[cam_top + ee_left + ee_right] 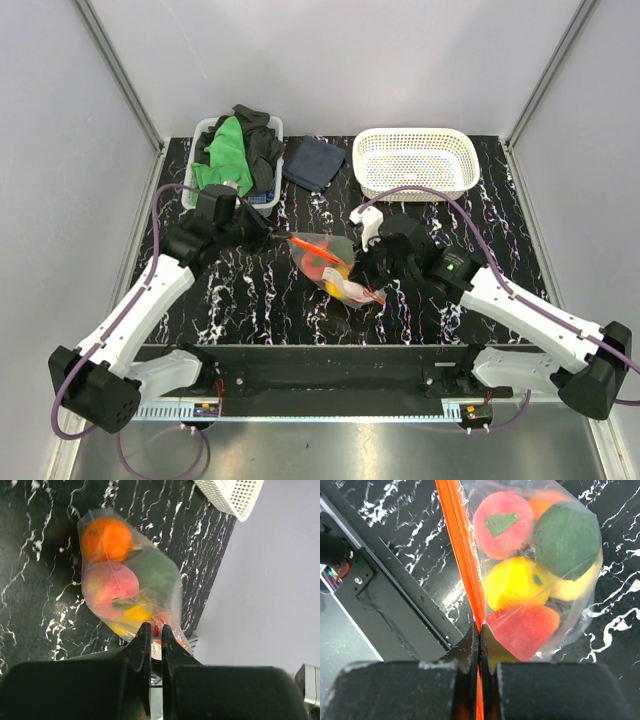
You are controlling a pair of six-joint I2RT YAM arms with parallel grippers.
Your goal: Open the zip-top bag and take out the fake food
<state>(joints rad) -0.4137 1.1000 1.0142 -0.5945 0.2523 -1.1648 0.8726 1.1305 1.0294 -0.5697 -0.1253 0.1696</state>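
The zip-top bag [325, 263] hangs between my grippers over mid-table, holding the fake food: red, yellow, green and orange pieces [507, 517]. Its red-orange zip strip [460, 545] runs straight down into my right gripper [480, 630], whose jaws are pressed together on it. In the top view the right gripper [362, 268] sits at the bag's right side. My left gripper [270, 235] is at the bag's left end. In the left wrist view its jaws [156, 629] stand almost together with a red bit of the bag's edge between the tips. The bag [150, 570] stretches beyond them, an orange fruit [106, 537] at its far end.
A white perforated basket [415, 160] stands at the back right and shows in the left wrist view [232, 495]. A white bin of green and black cloths [240, 150] is at the back left, a dark blue cloth [313, 162] beside it. The black front rail [385, 595] lies close to the right gripper.
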